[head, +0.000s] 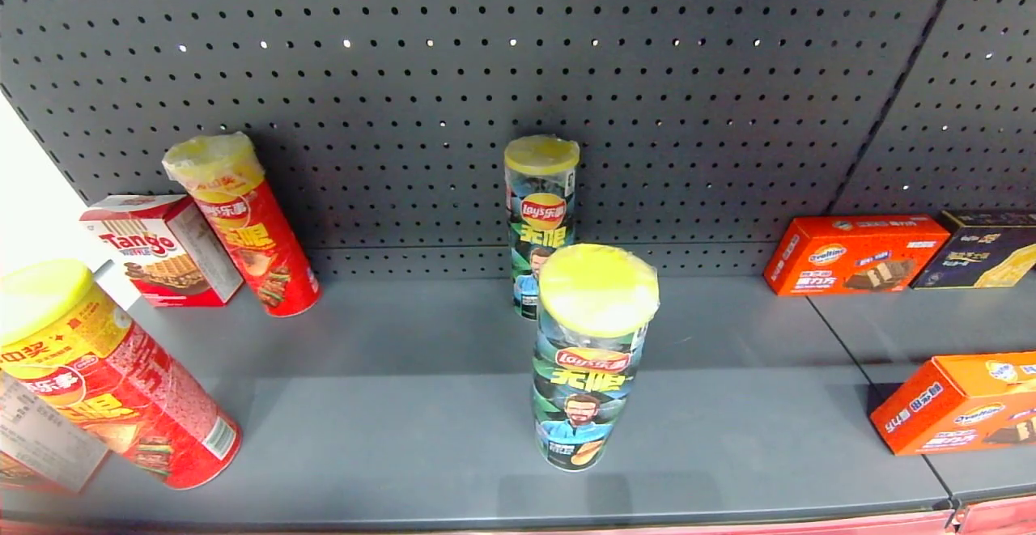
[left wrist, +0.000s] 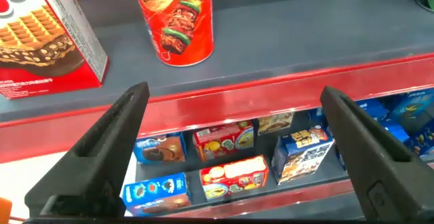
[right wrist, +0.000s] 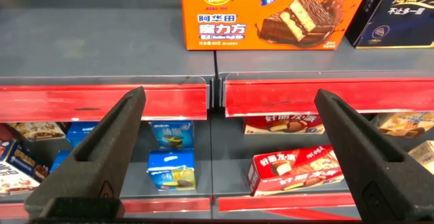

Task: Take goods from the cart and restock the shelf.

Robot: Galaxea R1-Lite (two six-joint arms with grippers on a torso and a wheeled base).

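Landmark: red price strip along the front lip of the shelf; every place below is given from it.

Head view, green cans: front green can stands upright a little behind the strip. The rear green can is straight behind that one, at the pegboard. They form one file with labels outward, judged to be set so that stock is drawn from the front.

Head view, red cans: tilted red can is far behind the strip, just beside the wafer box. Whether it truly leans or stands cannot be told. The near red can is close behind the strip, cut off by the frame edge, with a printed yellow band below its lid.

Head view, boxes: two orange boxes are at the far end of the strip, the nearer one cut off.

Left wrist view, claw: left gripper is spread wide and empty, hanging in front of and below the strip. Just behind the strip stand a can base and a waffle-printed box, both with their tops cut off. Lower-shelf packets lie beneath, partly hidden by the fingers.

Right wrist view, claw: right gripper is also wide apart and holds nothing, in front of the strip. An orange carton sits just behind it.

Step, judged: with both claws empty, the next item remains to be fetched from the cart.
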